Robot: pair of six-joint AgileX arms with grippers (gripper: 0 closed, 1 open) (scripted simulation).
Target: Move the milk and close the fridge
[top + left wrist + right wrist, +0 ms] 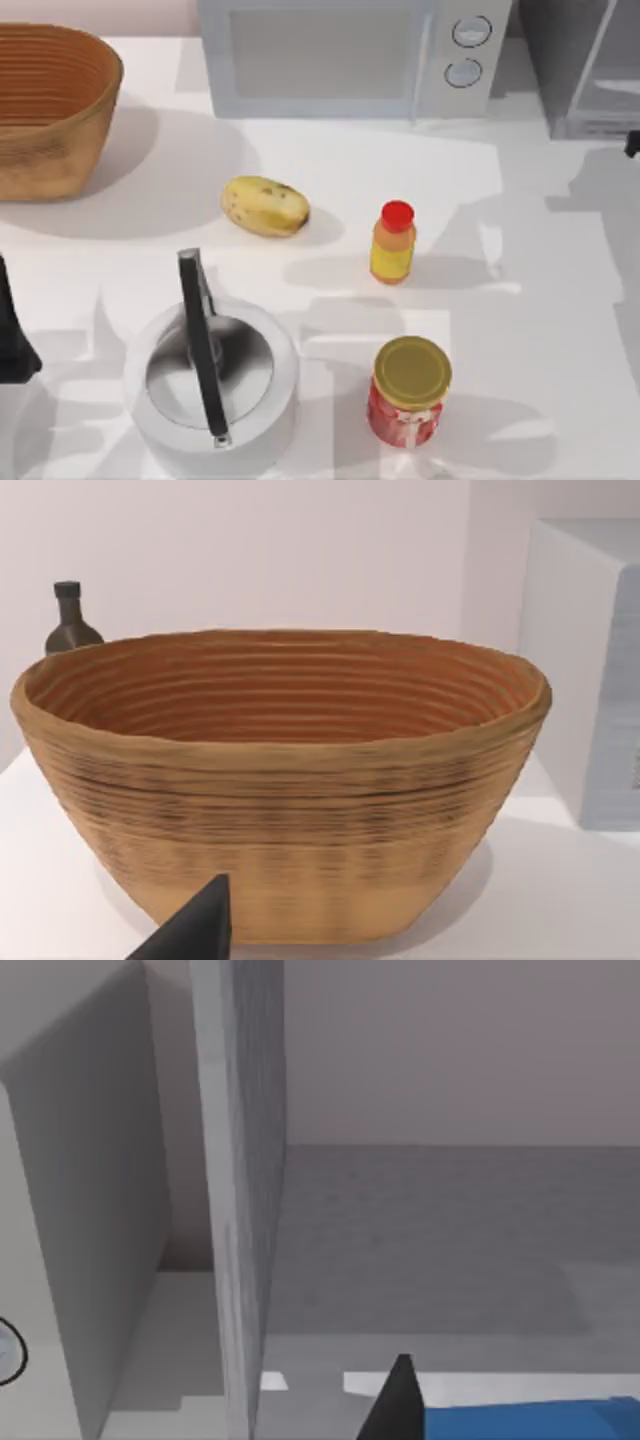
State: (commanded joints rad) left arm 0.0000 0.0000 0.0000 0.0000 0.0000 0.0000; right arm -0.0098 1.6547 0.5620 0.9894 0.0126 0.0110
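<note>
Top view. The fridge (585, 70) occupies the upper right corner of the frame, a grey cabinet with its pale door panel angled outward. To its left, along the top edge, stands the microwave (350, 55) with two round dials. A woven basket (50, 105) sits in the upper left corner. Near the centre of the table (520, 330) lies a potato (264, 206); to its right stands a yellow bottle (393, 243) with a red cap. A kettle (212, 382) stands at lower left of centre, and a red jar (408, 390) with a gold lid stands to its right, at lower centre.

Left arm. A dark part of the left arm (14, 330) appears at the left edge of the top view, parked. In the left wrist view, one dark fingertip of the left gripper (195, 930) shows at the bottom edge, facing the basket (280, 780), with a dark bottle (70, 620) behind the basket rim. How far the fingers are spread cannot be told.

Right arm. In the right wrist view, the right gripper (395, 1400) shows one dark fingertip at the bottom edge, just beside a blue-and-white surface that appears to be the milk (530, 1420). The grey fridge interior (430, 1240) lies ahead. Whether the fingers grip the carton cannot be told.
</note>
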